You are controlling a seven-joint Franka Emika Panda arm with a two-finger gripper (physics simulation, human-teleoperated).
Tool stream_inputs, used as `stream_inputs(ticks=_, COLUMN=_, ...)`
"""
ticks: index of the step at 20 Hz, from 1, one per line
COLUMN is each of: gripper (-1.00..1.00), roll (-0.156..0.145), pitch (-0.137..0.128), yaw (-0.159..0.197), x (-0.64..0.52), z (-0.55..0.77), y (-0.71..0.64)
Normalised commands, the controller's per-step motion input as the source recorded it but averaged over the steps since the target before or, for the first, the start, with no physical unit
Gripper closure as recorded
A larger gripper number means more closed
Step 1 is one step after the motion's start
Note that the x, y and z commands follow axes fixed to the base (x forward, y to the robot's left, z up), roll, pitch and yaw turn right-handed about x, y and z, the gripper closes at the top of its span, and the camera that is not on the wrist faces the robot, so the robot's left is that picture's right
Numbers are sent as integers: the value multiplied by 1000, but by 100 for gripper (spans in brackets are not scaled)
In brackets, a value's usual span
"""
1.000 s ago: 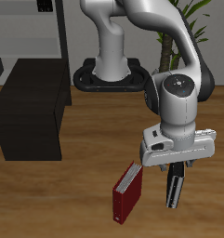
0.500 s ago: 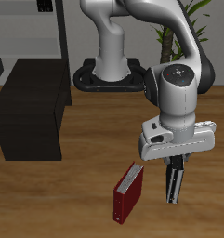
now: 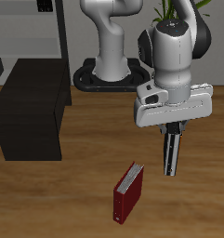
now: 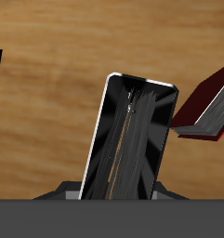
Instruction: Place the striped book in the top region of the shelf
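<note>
The hand [image 3: 172, 139] grips the thin striped book [image 3: 172, 153] above the wooden table [image 3: 76, 191], by the dark red book [image 3: 128, 192].

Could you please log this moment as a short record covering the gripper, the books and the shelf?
gripper: raised above the table, shut on the striped book
striped book: held between the fingers, hanging below the gripper, clear of the table
dark red book: standing on the table near its front edge, not held
shelf: black, low, away from the gripper; no book on its top
task state: striped book not yet placed
</note>
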Motion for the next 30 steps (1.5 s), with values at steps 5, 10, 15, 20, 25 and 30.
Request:
stream_inputs(ticks=5, gripper=100, roll=-25, pitch=-69, yaw=24, x=-436, z=494, y=-186)
stream_inputs(ticks=10, gripper=100, roll=10, pitch=-49, yaw=-24, x=-613, z=493, y=-193)
stream_inputs(ticks=15, gripper=100, roll=16, pitch=-66, yaw=-42, x=-683, z=431, y=-250)
stream_inputs(ticks=20, gripper=100, roll=49, pitch=-47, yaw=-5, x=-617, z=201, y=-151)
stream_inputs(ticks=25, gripper=100, roll=14, pitch=-43, yaw=18, x=-519, z=4, y=-231)
stream_inputs(ticks=30, gripper=100, roll=2, pitch=-7, yaw=-4, x=-349, z=-90, y=-212)
